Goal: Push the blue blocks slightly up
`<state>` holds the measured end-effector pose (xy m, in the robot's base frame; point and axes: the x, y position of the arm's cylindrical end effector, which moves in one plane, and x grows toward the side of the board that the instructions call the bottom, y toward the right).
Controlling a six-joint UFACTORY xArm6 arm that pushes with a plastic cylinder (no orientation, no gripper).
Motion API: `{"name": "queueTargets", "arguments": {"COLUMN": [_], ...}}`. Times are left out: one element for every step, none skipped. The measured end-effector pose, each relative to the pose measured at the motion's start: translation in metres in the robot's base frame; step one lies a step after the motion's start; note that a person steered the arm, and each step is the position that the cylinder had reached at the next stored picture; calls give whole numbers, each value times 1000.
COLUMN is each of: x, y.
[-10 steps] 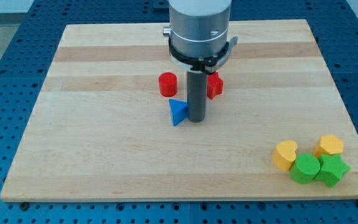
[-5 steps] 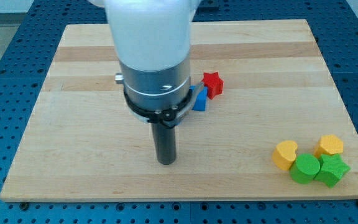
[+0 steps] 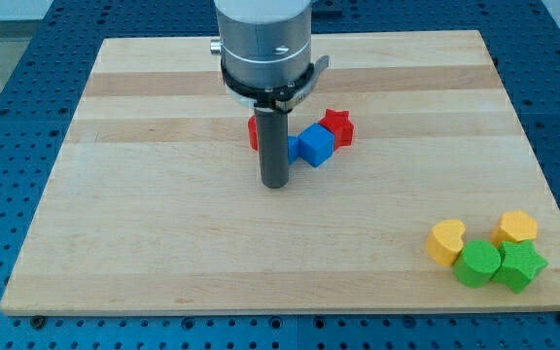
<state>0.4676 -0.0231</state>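
Note:
A blue cube (image 3: 315,146) lies near the board's middle, touching a red star block (image 3: 337,127) on its upper right. A second blue block (image 3: 293,149) shows only as a sliver between the cube and my rod; its shape is hidden. A red block (image 3: 253,131) peeks out at the rod's left. My tip (image 3: 276,183) rests on the board just below and left of the blue blocks, the rod covering part of them.
At the view's bottom right sits a cluster: a yellow heart-like block (image 3: 445,241), a yellow block (image 3: 516,227), a green cylinder (image 3: 477,263) and a green star-like block (image 3: 520,265). The wooden board (image 3: 144,214) is ringed by a blue perforated table.
The tip has moved up and slightly right from the lower board to just below the blue blocks. Over the second, the blue blocks have come to lie beside the red star.

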Motion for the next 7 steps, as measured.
{"name": "queueTargets", "arguments": {"x": [-6,-6,1,20,10,5,5], "y": [0,0,-1,-39,-93,-117,-118]}}
